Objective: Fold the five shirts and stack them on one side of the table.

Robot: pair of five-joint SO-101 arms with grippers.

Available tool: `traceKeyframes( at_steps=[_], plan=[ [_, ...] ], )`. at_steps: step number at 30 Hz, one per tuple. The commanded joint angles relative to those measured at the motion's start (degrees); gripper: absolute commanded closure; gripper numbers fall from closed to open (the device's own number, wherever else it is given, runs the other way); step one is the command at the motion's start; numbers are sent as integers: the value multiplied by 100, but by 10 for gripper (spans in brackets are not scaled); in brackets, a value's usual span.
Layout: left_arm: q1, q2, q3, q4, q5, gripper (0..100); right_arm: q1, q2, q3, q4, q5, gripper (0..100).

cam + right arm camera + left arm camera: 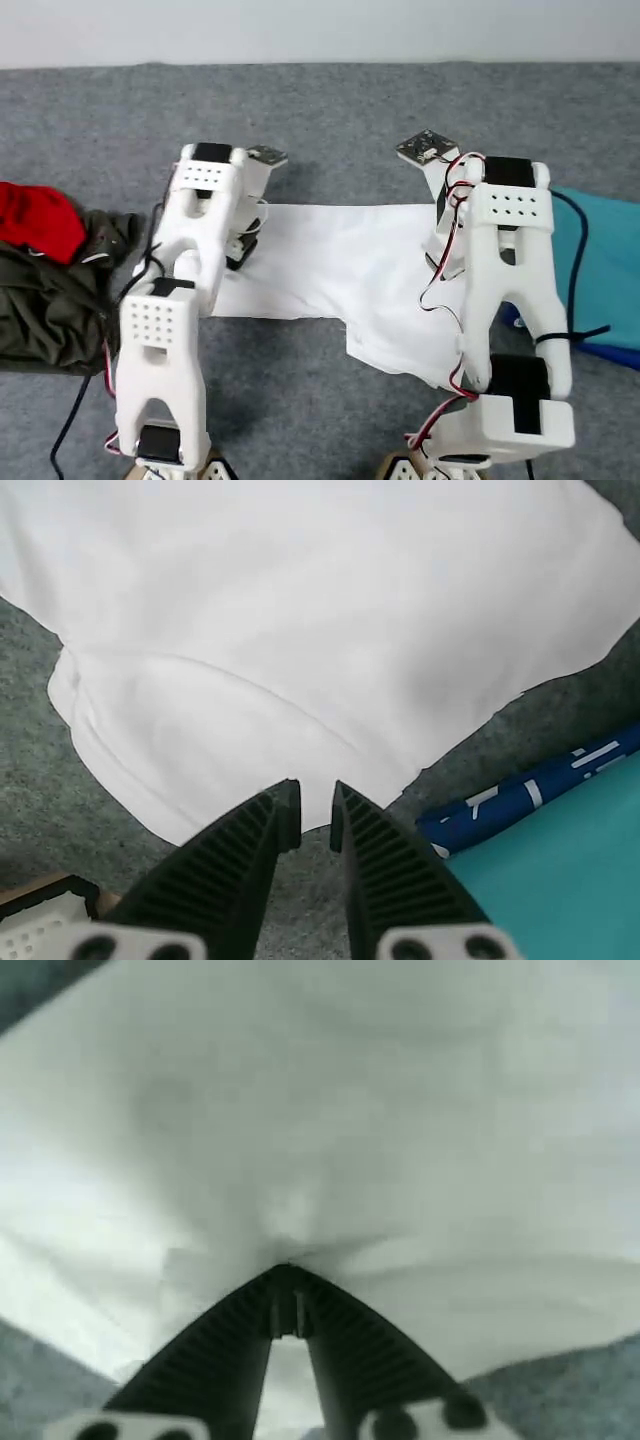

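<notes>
Works a fold on the white shirt [340, 265], spread mid-bench. Pinches its 9 o'clock edge in the left jaws; holds the right jaws a slit apart, empty, above the 3 o'clock edge. Probably needs a right-side grip next, then a joint lift across.

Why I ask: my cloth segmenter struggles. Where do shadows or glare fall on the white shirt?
High view: even light, no glare on the white shirt. Left wrist view: it dims in shade around the left tool. Right wrist view: bright, faint crease shadows.
</notes>
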Motion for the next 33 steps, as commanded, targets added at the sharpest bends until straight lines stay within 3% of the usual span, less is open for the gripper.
traceKeyframes(
  at_steps=[1,13,20,25,33],
  plan=[
    [-105,-932,497,158,-193,994,75,-435,-70,48,-70,935],
    [-70,-2980,2730,158,-378,994,31,-418,-70,31,-70,935],
    [9,-3385,2624,-431,-352,994,22,-435,-70,40,-70,935],
    [431,-3323,2651,-1213,-334,994,22,-435,-70,57,-70,935],
    [440,-2295,2870,-1073,-334,994,75,-444,-79,382,-70,935]
  ],
)
